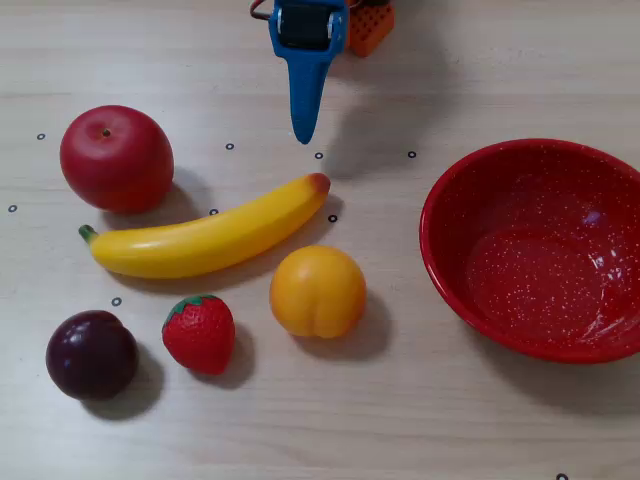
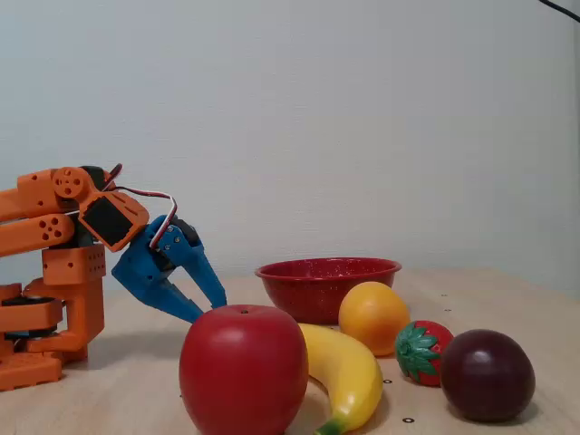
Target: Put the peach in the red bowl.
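The peach (image 1: pixel 317 291) is a round glossy yellow-orange fruit on the wooden table, just below the banana's red tip; it also shows in the fixed view (image 2: pixel 373 317). The red bowl (image 1: pixel 470 190) with white speckles stands empty to the peach's right in the overhead view, and behind the peach in the fixed view (image 2: pixel 326 281). My blue gripper (image 1: pixel 303 135) hangs at the top centre, above the table and well clear of the peach. In the fixed view the gripper (image 2: pixel 210 310) points down with its jaws slightly apart and holds nothing.
A red apple (image 1: pixel 116 158), a yellow banana (image 1: pixel 210 238), a strawberry (image 1: pixel 199 333) and a dark plum (image 1: pixel 91 354) lie left of the peach. The orange arm base (image 2: pixel 54 299) stands at the far left of the fixed view. Small black ring marks dot the table.
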Tool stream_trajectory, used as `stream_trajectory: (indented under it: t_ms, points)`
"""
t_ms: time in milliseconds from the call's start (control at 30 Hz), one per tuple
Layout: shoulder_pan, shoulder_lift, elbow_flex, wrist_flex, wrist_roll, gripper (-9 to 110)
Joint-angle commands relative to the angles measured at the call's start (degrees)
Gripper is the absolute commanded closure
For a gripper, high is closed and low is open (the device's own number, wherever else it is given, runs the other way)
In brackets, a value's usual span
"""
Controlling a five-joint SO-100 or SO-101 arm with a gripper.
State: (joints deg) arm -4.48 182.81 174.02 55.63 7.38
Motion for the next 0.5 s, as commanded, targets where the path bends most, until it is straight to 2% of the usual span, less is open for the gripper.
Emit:
stream_trajectory:
  t_ms: [0,267,467]
  points:
    - [3.2,-8.8,-8.4,-3.9,6.1,101]
    - [2.9,-9.2,-8.3,-3.9,6.1,101]
    - [4.1,-24.9,-23.6,-4.2,4.9,101]
